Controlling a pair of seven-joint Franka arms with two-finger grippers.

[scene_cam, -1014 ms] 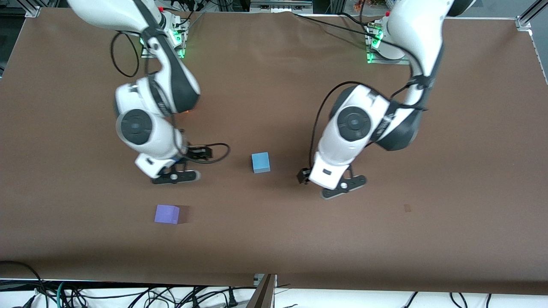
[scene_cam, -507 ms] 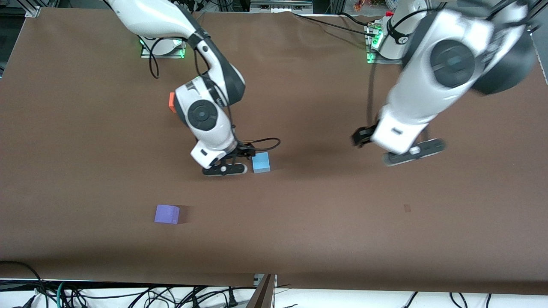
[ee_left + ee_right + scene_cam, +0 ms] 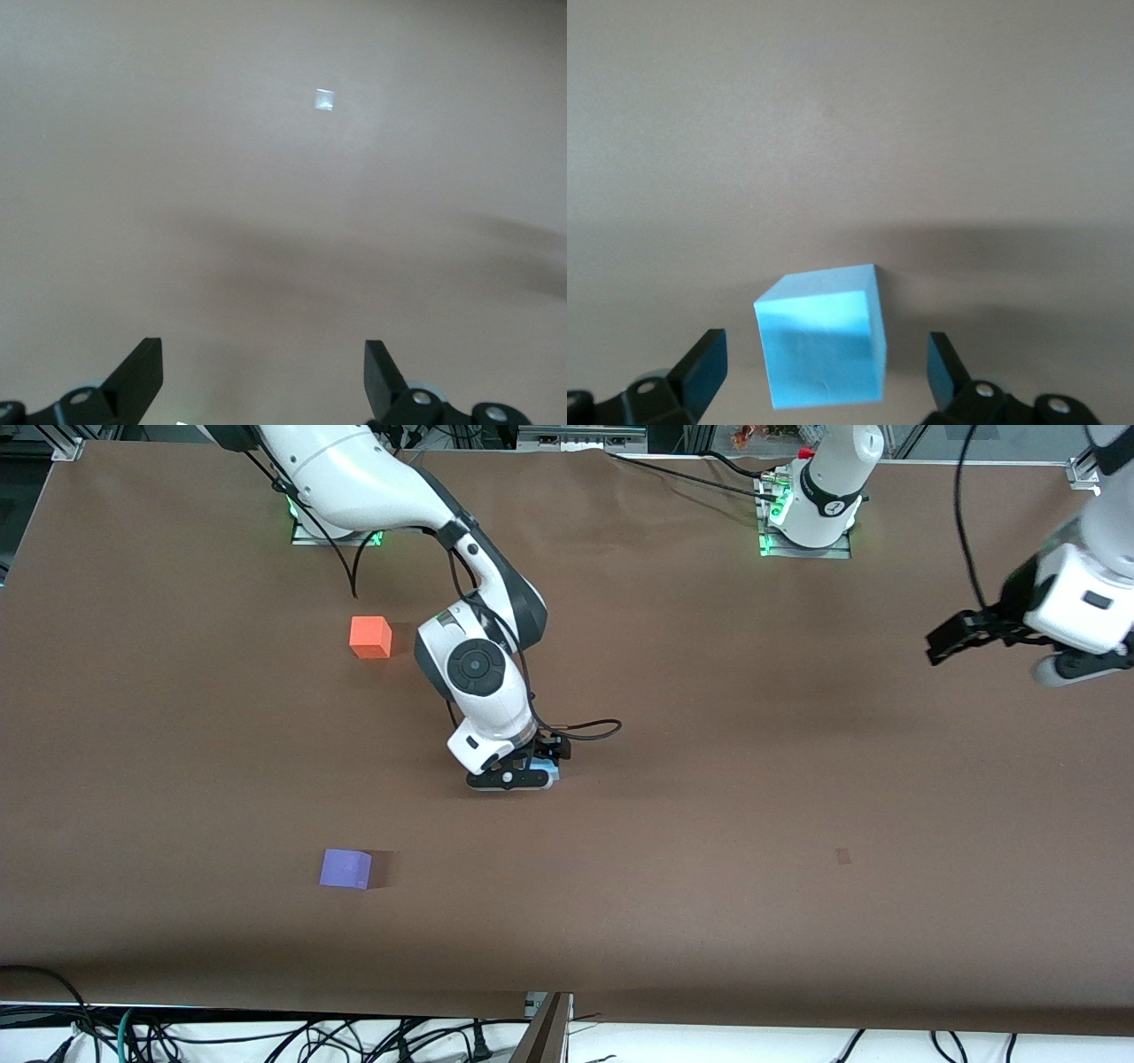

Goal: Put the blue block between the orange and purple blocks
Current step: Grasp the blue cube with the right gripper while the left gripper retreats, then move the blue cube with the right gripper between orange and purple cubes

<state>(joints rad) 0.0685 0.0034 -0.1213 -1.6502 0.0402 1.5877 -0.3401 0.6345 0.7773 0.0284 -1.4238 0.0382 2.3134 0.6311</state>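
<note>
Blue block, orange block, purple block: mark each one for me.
blue block (image 3: 824, 350): right wrist view, on the shaded face toward the camera, between the open right pincer's fingers.
orange block (image 3: 369, 638): front view, middle of the cube, on its top face.
purple block (image 3: 345, 868): front view, middle of the cube.

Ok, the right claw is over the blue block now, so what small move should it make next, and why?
Probably lower the right claw a little and close on the blue block. Its fingers are open with the block sitting between them, untouched, on the table. The orange block and purple block lie toward the right arm's end. The left claw waits open, off to the side.
</note>
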